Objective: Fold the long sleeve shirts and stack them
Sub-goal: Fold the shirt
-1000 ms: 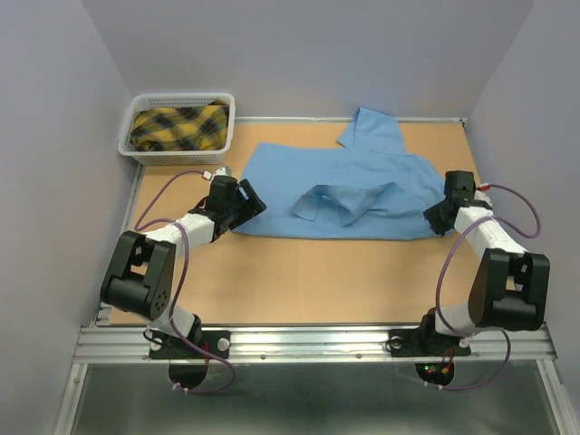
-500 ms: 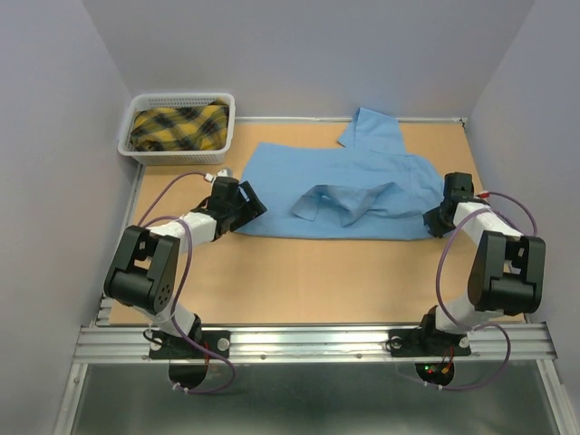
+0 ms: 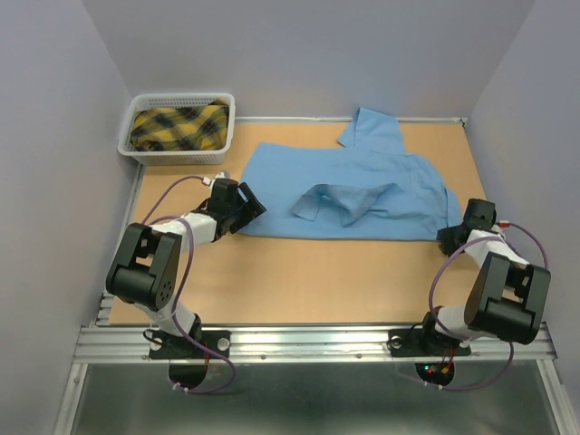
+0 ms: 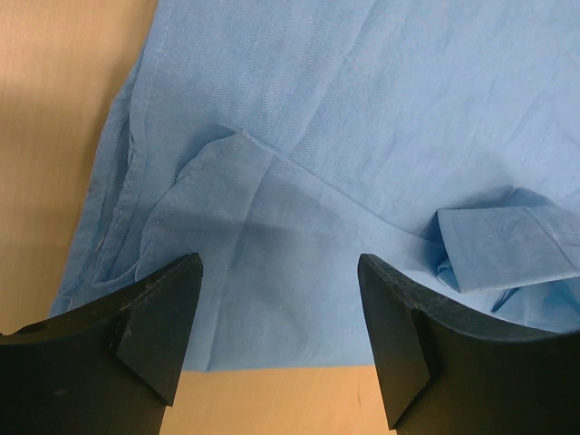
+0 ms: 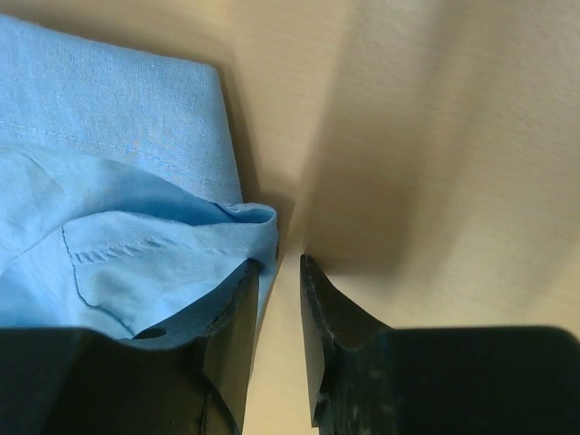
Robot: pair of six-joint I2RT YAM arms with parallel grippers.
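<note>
A light blue long sleeve shirt (image 3: 362, 177) lies spread across the back half of the wooden table, one sleeve (image 3: 349, 201) folded over its middle. My left gripper (image 3: 246, 205) sits at the shirt's near left corner, open wide. In the left wrist view the shirt (image 4: 362, 109) fills the space ahead of my left gripper (image 4: 276, 272), whose jaws hold nothing, and a cuff (image 4: 507, 245) shows at the right. My right gripper (image 3: 450, 237) is at the near right corner. Its jaws (image 5: 279, 263) stand a narrow gap apart with bare table between them, and the shirt's hem (image 5: 118, 181) lies beneath the left finger.
A white basket (image 3: 228, 127) holding a yellow and black plaid cloth (image 3: 179, 127) stands at the back left corner. Grey walls close in the table on three sides. Bare wood (image 3: 317, 281) runs between the shirt and the arm bases.
My right gripper has moved toward the near right, from the shirt's right edge to its near right corner, and that corner has shifted right with it. The left gripper has barely moved.
</note>
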